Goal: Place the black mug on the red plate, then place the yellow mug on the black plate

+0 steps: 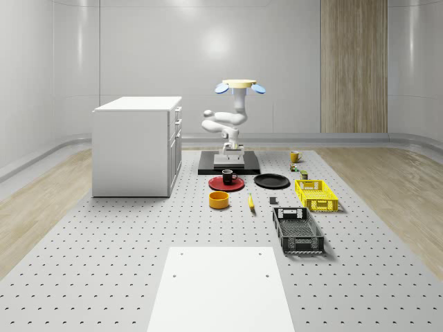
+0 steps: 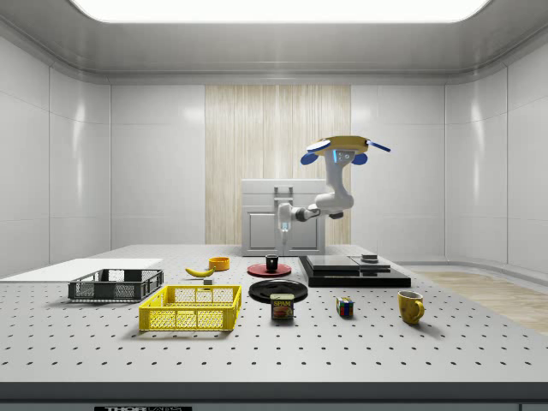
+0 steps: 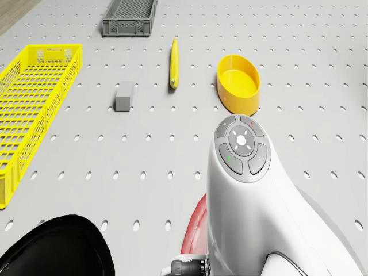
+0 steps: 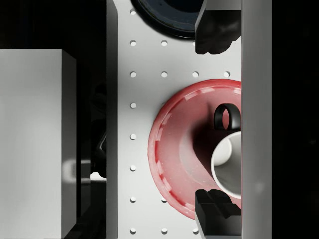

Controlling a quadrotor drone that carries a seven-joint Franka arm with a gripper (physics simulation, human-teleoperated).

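Note:
The black mug [image 1: 228, 176] with a white inside stands upright on the red plate [image 1: 226, 184]. My gripper [image 4: 217, 124] hangs open above it, one finger [image 4: 214, 30] on each side, apart from the mug [image 4: 228, 164]. In the side view the gripper [image 2: 283, 235] is well above the mug [image 2: 272, 262]. The black plate [image 1: 271, 181] lies bare beside the red one. The yellow mug [image 1: 295, 157] stands on the table toward the whole-scene view's right, far from the gripper. The drone [image 1: 240, 85] hovers over the black platform [image 1: 228, 166].
A yellow bowl [image 3: 238, 83], a banana [image 3: 173, 70] and a small grey block [image 3: 124, 96] lie in front of the plates. The yellow basket [image 1: 316, 194] and dark basket [image 1: 297, 230] sit to the right. A white cabinet [image 1: 138, 145] stands left. A can [image 2: 282, 306] and cube [image 2: 344, 306] sit near the yellow mug.

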